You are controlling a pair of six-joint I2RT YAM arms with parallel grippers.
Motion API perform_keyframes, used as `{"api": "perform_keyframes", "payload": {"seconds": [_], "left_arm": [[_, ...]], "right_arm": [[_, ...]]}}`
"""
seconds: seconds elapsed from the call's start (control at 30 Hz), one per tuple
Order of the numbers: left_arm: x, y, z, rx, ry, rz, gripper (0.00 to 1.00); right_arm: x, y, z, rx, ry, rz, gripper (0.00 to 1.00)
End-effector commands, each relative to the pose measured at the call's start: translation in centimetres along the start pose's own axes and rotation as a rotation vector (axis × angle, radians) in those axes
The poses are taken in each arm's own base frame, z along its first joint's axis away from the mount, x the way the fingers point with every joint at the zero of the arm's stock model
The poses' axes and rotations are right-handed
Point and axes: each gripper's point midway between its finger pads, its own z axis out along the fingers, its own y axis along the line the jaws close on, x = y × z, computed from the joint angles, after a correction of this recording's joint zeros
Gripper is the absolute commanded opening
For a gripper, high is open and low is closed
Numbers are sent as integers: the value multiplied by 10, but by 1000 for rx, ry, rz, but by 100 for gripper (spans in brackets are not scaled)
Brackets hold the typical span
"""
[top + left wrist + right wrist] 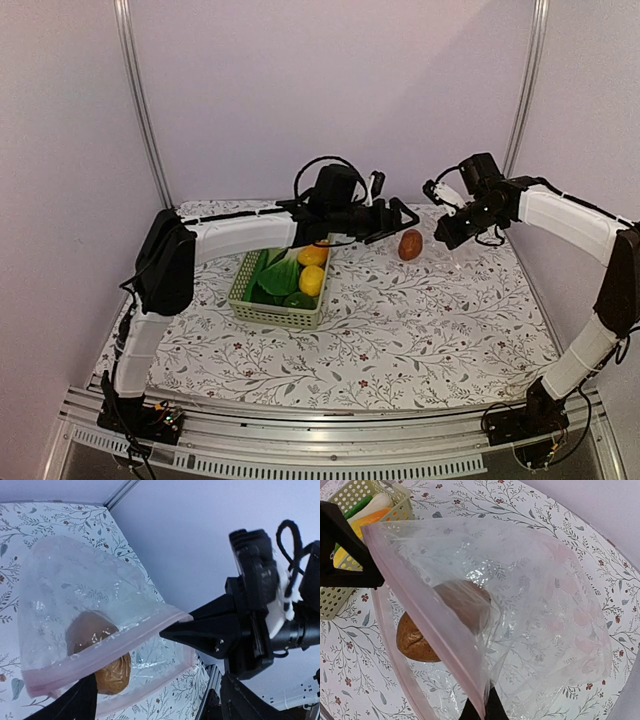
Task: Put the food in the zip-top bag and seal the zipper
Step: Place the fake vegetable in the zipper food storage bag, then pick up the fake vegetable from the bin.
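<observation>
Near the far edge of the worktop (400, 330), right gripper (482, 709) pinches the zipper (430, 615), holding the zip-top bag (545, 605) mouth up over the brown piece (417, 642); left gripper (395, 222) gapes wide beside it.

No readable text, label, brand, number or sign in any view. Zip-top bag (545, 595), pinched at right gripper (482, 703) fingertips: clear film and pinkish zipper (427, 617), no print legible. Tablecloth (430, 330) below both grippers: floral pattern only, no lettering. Pale green lattice basket (275, 312) below left gripper (392, 225): no label legible. Black gripper housings: any marking too small or blurred to read.
</observation>
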Motion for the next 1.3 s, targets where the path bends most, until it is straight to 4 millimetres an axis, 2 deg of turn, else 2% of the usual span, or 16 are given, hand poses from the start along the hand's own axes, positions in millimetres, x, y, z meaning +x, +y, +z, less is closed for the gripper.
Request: {"api": "perform_keyframes", "payload": {"seconds": [0.0, 0.07, 0.17, 0.27, 0.47, 0.67, 0.87, 1.1, 1.27], "left_arm": [[-36, -96, -55, 203, -141, 254, 84], [-45, -107, -78, 199, -203, 294, 83], [-52, -116, -105, 170, -257, 349, 83], [-49, -109, -120, 110, -262, 381, 83], [-27, -52, -122, -95, -187, 346, 80], [-7, 0, -137, -285, -98, 297, 78], [13, 28, -155, -406, -5, 310, 77], [35, 67, -185, -584, 90, 355, 81], [50, 92, -197, -621, 141, 296, 78]], "right_arm": [[-20, -23, -25, -103, -93, 104, 0], [-20, -39, -33, -128, -131, 152, 0], [-15, -47, -31, -106, -98, 137, 0], [-20, -47, -40, -95, -128, 123, 0], [-24, -49, -41, -113, -122, 142, 0], [-29, -59, -47, -61, -131, 148, 0], [-27, -59, -53, -48, -137, 147, 0], [-16, -55, -53, -46, -126, 142, 0], [-13, -52, -53, -56, -128, 142, 0]]}}
